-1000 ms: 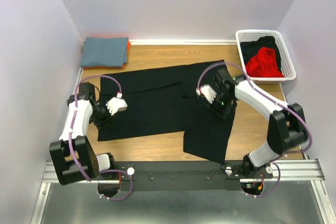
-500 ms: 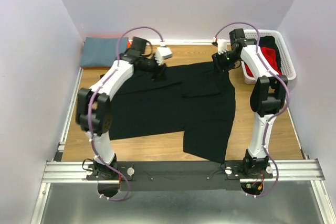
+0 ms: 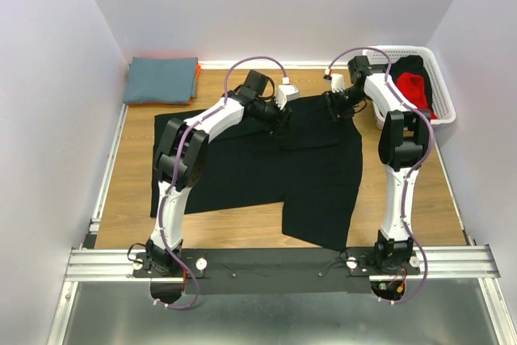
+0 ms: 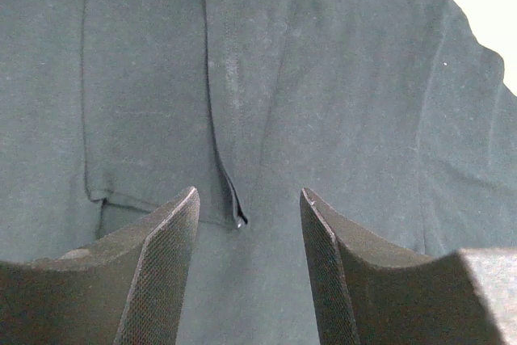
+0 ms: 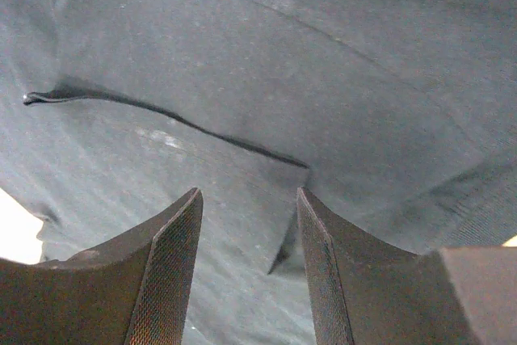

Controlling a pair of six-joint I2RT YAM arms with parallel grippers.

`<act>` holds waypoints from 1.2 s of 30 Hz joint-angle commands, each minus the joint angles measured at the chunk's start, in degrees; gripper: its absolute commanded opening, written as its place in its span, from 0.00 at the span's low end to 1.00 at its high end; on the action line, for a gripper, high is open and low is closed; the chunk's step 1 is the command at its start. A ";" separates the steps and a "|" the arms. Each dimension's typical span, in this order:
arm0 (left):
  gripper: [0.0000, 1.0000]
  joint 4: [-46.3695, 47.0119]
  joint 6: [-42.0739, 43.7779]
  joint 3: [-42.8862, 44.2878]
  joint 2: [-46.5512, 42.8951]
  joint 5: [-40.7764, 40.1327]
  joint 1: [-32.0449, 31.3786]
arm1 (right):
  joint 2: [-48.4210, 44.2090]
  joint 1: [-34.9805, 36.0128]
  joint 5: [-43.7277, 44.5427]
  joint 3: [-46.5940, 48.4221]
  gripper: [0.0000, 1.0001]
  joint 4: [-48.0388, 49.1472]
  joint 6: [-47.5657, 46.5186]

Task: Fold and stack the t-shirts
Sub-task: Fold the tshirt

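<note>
Finds the black t-shirt (image 3: 242,159) spread flat across the middle of the wooden counter (image 3: 133,199), with its broad part to the left, a narrower panel running toward the near edge on the right, and a smaller flap doubled over close to the far hem. Seems laid out this way to offer both arms a clean far edge to take, probably for a fold back toward the bases. Puts the left fingers (image 3: 279,115) and the right fingers (image 3: 333,109) over the cloth in from that far edge, near each other, on either side of the doubled flap. Shows the left arm stretched long from its base and angled inward across the cloth. Shows the right arm run up the right side, reach toward the far wall, then curl back in and down at the shirt. In the left wrist view, shows the fingers moderately parted with nothing between them, above a seam or folded edge that runs up the gap on the fabric. Much the same in the right wrist view: parted about as wide, gripping nothing, low over a dark crease and a loose corner. Cannot tell whether any tips touch the cloth. Also takes in a folded grey-blue t-shirt (image 3: 161,78) at the far left corner, likely the stack to build on, and a white basket (image 3: 443,86) at the far right holding a red garment (image 3: 408,96) and dark ones.
</note>
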 commanded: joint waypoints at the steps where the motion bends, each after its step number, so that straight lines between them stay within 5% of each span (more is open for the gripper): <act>1: 0.61 1.93 -2.49 1.32 2.22 0.45 -0.75 | 1.50 -0.10 -3.79 -0.20 0.58 -1.18 1.14; 13: 0.61 2.11 -2.41 0.36 5.65 0.18 -3.83 | 0.45 -0.09 -3.18 -4.68 0.57 -0.57 0.44; 20: 0.42 1.23 0.32 -3.60 3.90 0.62 -5.94 | -4.12 -0.27 -2.57 -6.79 0.57 -0.74 -0.53; 36: 0.29 1.05 4.62 -7.38 1.61 -5.44 -6.73 | -3.34 -0.53 -2.92 -1.35 0.57 0.22 2.02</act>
